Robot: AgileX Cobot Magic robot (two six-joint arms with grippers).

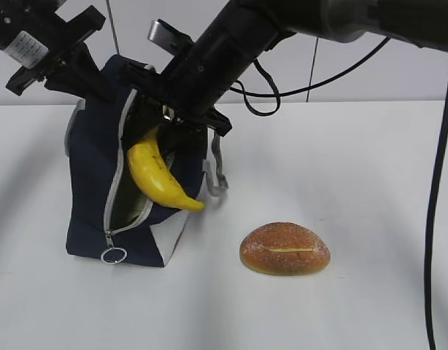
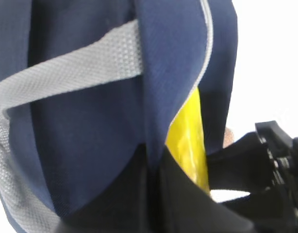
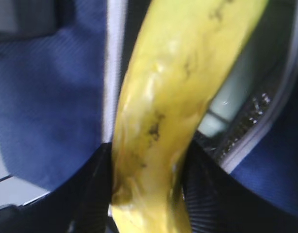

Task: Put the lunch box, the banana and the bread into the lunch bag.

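- The lunch bag (image 1: 93, 182) stands upright on the left half of the bench (image 1: 355, 168), its grey zipper undone so that a long slit gapes down the front face; it stands this way so things can be fed in from the front and above.
- The left claw (image 1: 100, 80) is pinched shut on the navy fabric at the top of the bag, by the edge of the slit. By my reading it holds that edge up and back to keep the mouth wide and to steady the bag.
- The right claw (image 1: 169, 127) reaches across from the right and clamps the banana (image 1: 158, 179) by its upper end; the right wrist view shows the dark pads either side of the yellow skin.
- The banana hangs steeply, tip down, across the slit: its upper part lies at the opening, while the lower tip pokes out over the bag's front right side, not yet inside.
- Gripping one end lets the fruit go in lengthwise, which suits the narrow slit.
- A pale greenish shape shows inside the bag past the banana in the right wrist view; it may be the lunch box (image 3: 226, 104), though I cannot be sure.
- The bread (image 1: 285, 249) lies on the bench to the right of the bag, towards the front edge, well apart from both claws, waiting its turn.
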